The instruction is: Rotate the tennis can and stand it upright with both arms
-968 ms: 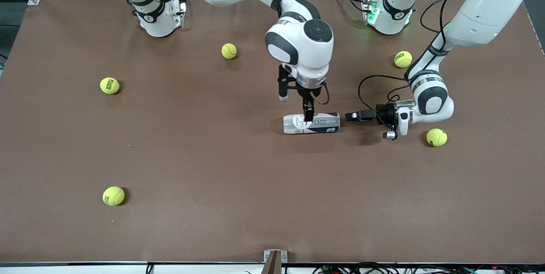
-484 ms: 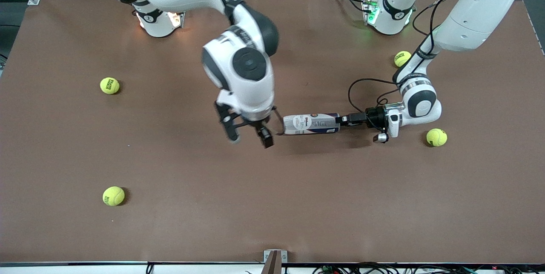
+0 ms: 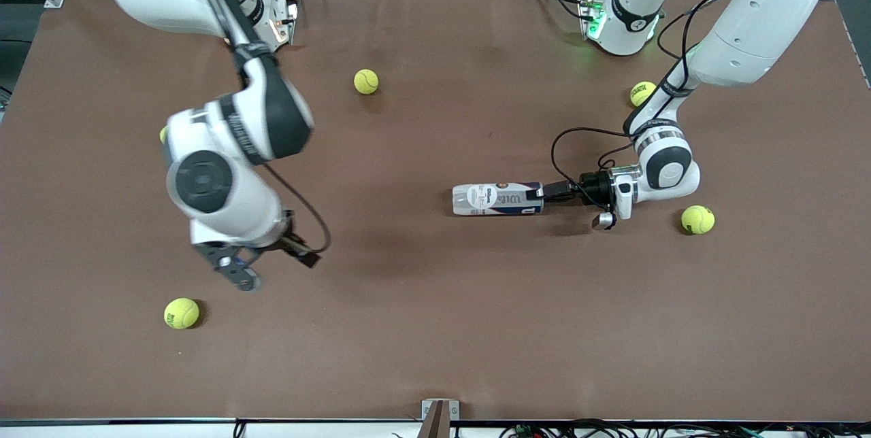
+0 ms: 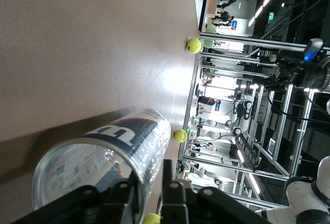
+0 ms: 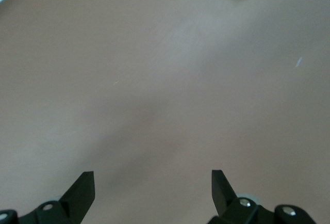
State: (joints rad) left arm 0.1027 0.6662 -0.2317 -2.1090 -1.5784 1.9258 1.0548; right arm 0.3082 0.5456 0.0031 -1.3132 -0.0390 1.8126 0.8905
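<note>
Two pincers are in play, but only one is engaged with the tennis can (image 3: 498, 198), which lies on its side near the middle of the counter (image 3: 435, 329). The left pincer (image 3: 548, 190) is set level with the counter at the can's open end, the end toward the left arm's side; in the left wrist view its fingers (image 4: 172, 193) are seen closing on the rim of the tennis can (image 4: 98, 157), one inside the mouth and one outside. This low, sideways hold is judged to be chosen so that the can may be swung up about its rim onto its base. The right pincer (image 3: 269, 268) hangs released, jaws wide apart, over bare counter toward the right arm's end, well apart from the can, near a tennis ball (image 3: 181, 313).
</note>
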